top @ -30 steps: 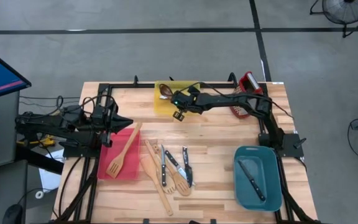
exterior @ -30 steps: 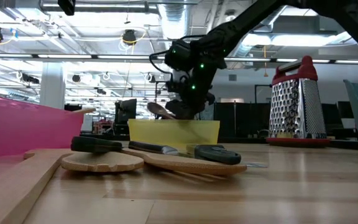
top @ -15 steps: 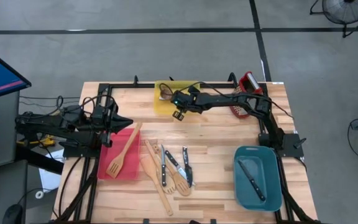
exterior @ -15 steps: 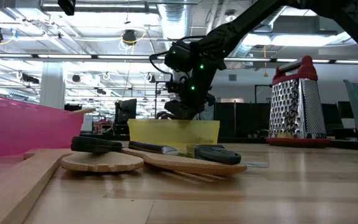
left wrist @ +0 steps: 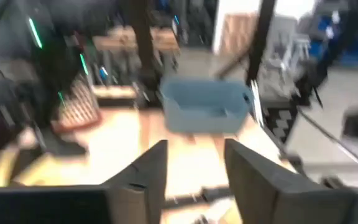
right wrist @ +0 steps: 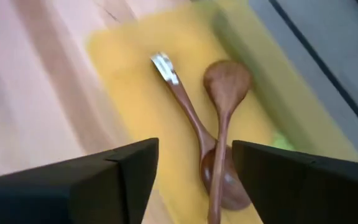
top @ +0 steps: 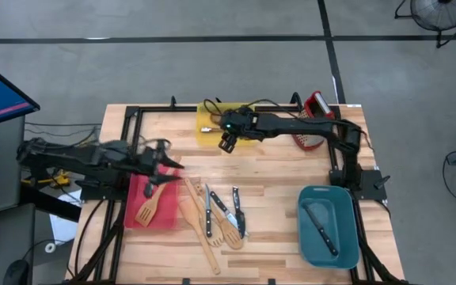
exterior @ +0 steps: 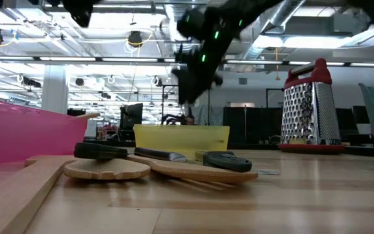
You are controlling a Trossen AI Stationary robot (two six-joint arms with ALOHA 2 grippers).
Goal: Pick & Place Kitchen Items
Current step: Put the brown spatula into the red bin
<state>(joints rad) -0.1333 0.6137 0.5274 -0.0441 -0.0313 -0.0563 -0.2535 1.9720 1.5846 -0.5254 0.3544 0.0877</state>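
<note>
Two dark brown wooden spoons (right wrist: 219, 124) lie crossed on the floor of the yellow bin (top: 208, 133) at the table's far edge. My right gripper (right wrist: 194, 168) hangs open above that bin's near side (top: 228, 142), its fingers apart over the spoons with nothing between them. My left gripper (top: 172, 168) reaches out level over the far end of the red bin (top: 165, 215), open and empty (left wrist: 194, 168). A pale slotted spatula (top: 147, 207) lies in the red bin. A pile of pale wooden utensils and black-handled knives (top: 212, 214) lies on the table's middle near side.
A teal bin (top: 328, 226) at the near right holds a black-handled knife (top: 321, 227). A red-topped metal box grater (top: 313, 119) stands at the far right, by the right arm. In the low view the utensil pile (exterior: 161, 166) lies in front of the yellow bin (exterior: 182, 140).
My right gripper has lowered a dark spoon into the yellow bin, let it go and risen above the bin. My left gripper has moved toward the table's right edge, out over the red bin, and sunk a little.
</note>
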